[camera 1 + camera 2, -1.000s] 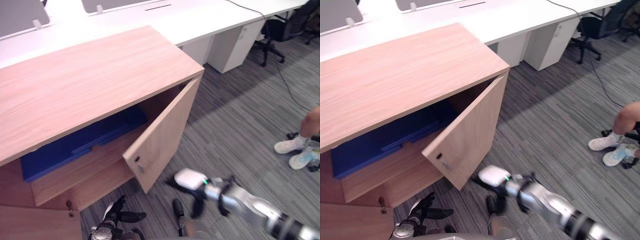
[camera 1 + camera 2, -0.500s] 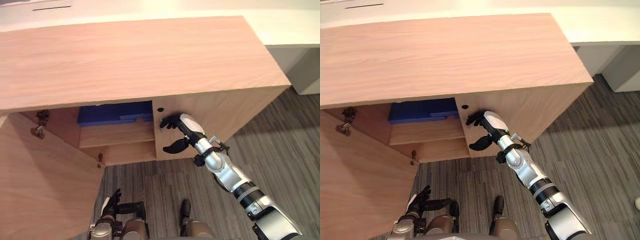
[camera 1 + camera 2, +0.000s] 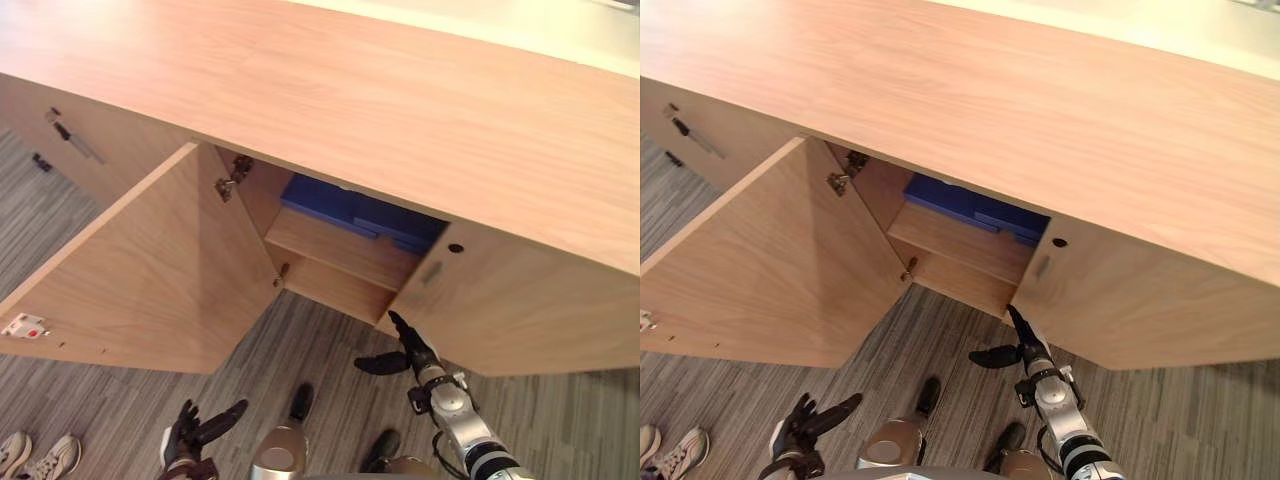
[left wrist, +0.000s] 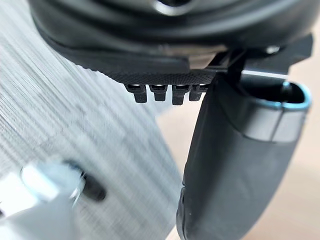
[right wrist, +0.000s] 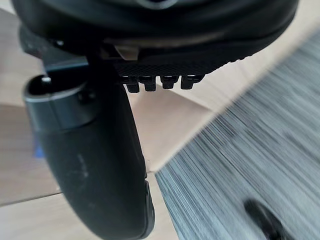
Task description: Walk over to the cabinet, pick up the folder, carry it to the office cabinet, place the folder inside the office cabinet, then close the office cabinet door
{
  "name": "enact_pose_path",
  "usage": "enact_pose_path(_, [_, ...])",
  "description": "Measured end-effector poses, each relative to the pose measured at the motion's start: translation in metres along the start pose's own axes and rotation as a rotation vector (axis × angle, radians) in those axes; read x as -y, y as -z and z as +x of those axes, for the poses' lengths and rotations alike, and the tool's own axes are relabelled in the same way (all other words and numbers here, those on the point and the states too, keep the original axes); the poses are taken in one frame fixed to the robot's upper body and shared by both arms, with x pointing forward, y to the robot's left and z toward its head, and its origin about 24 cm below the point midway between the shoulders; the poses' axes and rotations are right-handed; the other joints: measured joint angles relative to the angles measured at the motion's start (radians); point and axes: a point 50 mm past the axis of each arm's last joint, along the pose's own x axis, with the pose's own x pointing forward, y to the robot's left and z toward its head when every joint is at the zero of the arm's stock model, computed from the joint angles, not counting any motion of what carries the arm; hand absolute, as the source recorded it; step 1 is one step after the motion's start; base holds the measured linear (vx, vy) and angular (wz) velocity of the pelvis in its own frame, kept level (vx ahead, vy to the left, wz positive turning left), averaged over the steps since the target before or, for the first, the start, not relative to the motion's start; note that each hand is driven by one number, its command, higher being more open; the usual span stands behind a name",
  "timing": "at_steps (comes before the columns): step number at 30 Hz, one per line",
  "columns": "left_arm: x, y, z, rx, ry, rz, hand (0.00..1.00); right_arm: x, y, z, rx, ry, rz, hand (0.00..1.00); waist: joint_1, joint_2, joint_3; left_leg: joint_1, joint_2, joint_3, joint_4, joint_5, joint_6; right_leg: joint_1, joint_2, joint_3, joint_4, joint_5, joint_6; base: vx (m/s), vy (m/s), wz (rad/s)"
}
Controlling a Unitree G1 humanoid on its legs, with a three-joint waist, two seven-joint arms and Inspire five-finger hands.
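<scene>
The blue folder [image 3: 360, 215] lies flat on the upper shelf inside the wooden office cabinet [image 3: 400, 90]. The cabinet's left door [image 3: 130, 270] stands wide open. Its right door [image 3: 510, 310] is shut, and the folder shows through the wide opening on the left. My right hand [image 3: 405, 350] hangs just below that door's lower inner corner, fingers straight and thumb out, holding nothing. In the right wrist view the thumb [image 5: 95, 165] lies before the door's wooden edge [image 5: 170, 130]. My left hand [image 3: 805, 420] hangs low over the floor, fingers relaxed and empty.
A second wooden unit with a metal handle [image 3: 70, 140] adjoins the cabinet on the left. A person's pale shoes [image 3: 40, 455] stand on the grey striped carpet [image 3: 100, 410] at the lower left. The open left door juts far out over the floor.
The camera has swung round the cabinet. My right hand has dropped from the right door's face to below its lower corner. That door is shut, as it was a second ago.
</scene>
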Motion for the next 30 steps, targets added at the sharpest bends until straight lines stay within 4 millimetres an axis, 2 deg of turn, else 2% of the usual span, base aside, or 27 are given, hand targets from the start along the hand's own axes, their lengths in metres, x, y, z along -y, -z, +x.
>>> enact_pose_path(4, [-0.019, -0.012, -0.002, 0.055, -0.056, -0.047, 1.0, 0.008, 0.007, -0.003, -0.025, 0.053, 0.066, 1.0, 0.023, -0.001, 0.0, 0.004, -0.016, -0.025, 0.0, 0.002, 0.003, 0.017, -0.011, -0.01, 0.001, -0.013, 0.009, -0.01, 0.018, 0.25])
enact_pose_path(6, [-0.027, -0.025, -0.002, 0.112, -0.072, -0.062, 1.0, 0.01, 0.008, -0.003, -0.03, 0.072, 0.088, 1.0, 0.024, -0.001, 0.0, 0.003, -0.02, -0.051, -0.001, 0.008, 0.009, 0.026, -0.013, -0.032, 0.011, -0.024, 0.013, -0.08, -0.016, 0.34])
enact_pose_path(7, [-0.03, -0.04, -0.003, 0.176, -0.079, -0.074, 1.0, 0.012, 0.01, -0.004, -0.037, 0.085, 0.096, 1.0, 0.027, -0.001, -0.001, 0.001, -0.022, -0.066, -0.006, 0.011, 0.009, 0.028, -0.016, -0.046, 0.023, -0.039, 0.009, -0.08, -0.018, 0.33])
enact_pose_path(8, [-0.031, -0.044, -0.003, 0.191, -0.08, -0.074, 1.0, 0.012, 0.011, -0.004, -0.038, 0.086, 0.096, 1.0, 0.027, -0.002, -0.001, 0.001, -0.022, -0.069, -0.006, 0.012, 0.008, 0.029, -0.016, -0.049, 0.023, -0.041, 0.007, -0.08, -0.023, 0.3])
enact_pose_path(10, [-0.038, -0.075, -0.004, 0.308, -0.08, -0.042, 1.0, 0.013, 0.012, -0.005, -0.043, 0.091, 0.097, 1.0, 0.028, -0.002, -0.002, -0.004, -0.022, -0.087, -0.006, 0.014, 0.007, 0.031, -0.015, -0.062, 0.031, -0.055, 0.013, -0.06, -0.024, 0.24])
enact_pose_path(11, [-0.04, -0.084, -0.005, 0.339, -0.078, -0.031, 1.0, 0.013, 0.013, -0.005, -0.045, 0.091, 0.097, 1.0, 0.028, -0.002, -0.002, -0.006, -0.023, -0.091, -0.006, 0.015, 0.006, 0.031, -0.014, -0.066, 0.034, -0.059, 0.015, -0.05, -0.025, 0.22])
enact_pose_path(13, [-0.043, -0.121, -0.009, 0.471, -0.062, 0.022, 1.0, 0.012, 0.017, -0.008, -0.059, 0.094, 0.098, 1.0, 0.028, -0.007, -0.005, -0.012, -0.024, -0.101, -0.006, 0.016, 0.006, 0.032, -0.013, -0.076, 0.036, -0.061, 0.013, -0.02, -0.021, 0.16])
enact_pose_path(19, [-0.038, -0.191, -0.013, 0.698, -0.019, 0.13, 1.0, 0.011, 0.033, -0.016, -0.108, 0.093, 0.111, 1.0, 0.019, -0.022, -0.015, -0.01, -0.026, -0.097, -0.007, 0.017, 0.008, 0.032, -0.015, -0.071, 0.036, -0.056, 0.02, 0.02, -0.01, 0.0])
enact_pose_path(24, [-0.047, -0.207, -0.014, 0.722, -0.06, 0.168, 1.0, 0.011, 0.05, -0.026, -0.155, 0.095, 0.124, 1.0, 0.018, -0.052, -0.033, 0.0, -0.013, -0.03, -0.008, 0.014, 0.005, 0.026, -0.007, -0.024, 0.034, -0.056, 0.018, -0.01, -0.009, -0.17])
enact_pose_path(30, [-0.052, -0.202, -0.016, 0.714, -0.098, 0.165, 1.0, 0.008, 0.06, -0.032, -0.191, 0.097, 0.159, 1.0, 0.022, -0.063, -0.04, 0.008, 0.021, 0.035, -0.008, -0.004, 0.0, 0.004, 0.015, 0.048, 0.033, -0.051, -0.008, -0.1, -0.015, -0.29])
